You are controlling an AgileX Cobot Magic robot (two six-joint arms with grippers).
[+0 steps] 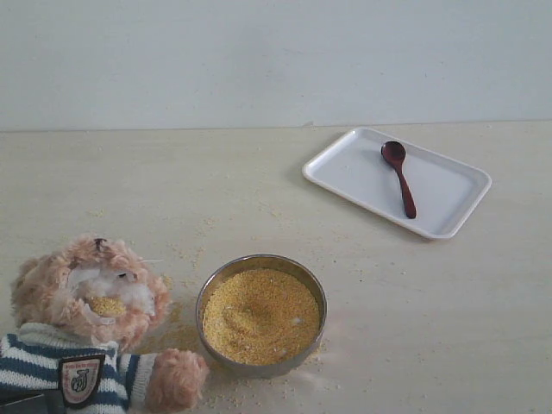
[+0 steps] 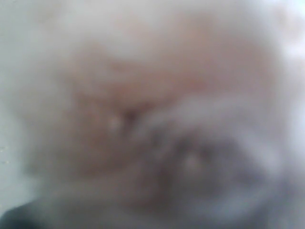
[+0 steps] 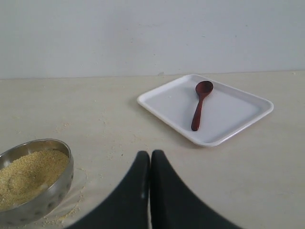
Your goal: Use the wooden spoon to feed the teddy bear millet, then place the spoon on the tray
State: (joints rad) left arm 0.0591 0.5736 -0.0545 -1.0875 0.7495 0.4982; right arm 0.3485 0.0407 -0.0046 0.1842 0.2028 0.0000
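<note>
Now, wooden spoon [image 1: 401,181]: likely light, stiff, smooth; lies on tray [image 1: 345,168]; best gripped mid-handle.
Right hand [image 3: 150,153]: closed, empty, away from tray.
Left hand: holding the bear.

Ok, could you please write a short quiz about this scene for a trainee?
1. True or false: the spoon lies on the tray.
2. Apart from the bowl, where does a clump of millet sit? A) on the muzzle of the bear B) on the tray C) in the spoon
3. In the right wrist view, is the right gripper open or shut?
Key: 1 true; 2 A; 3 shut.
</note>
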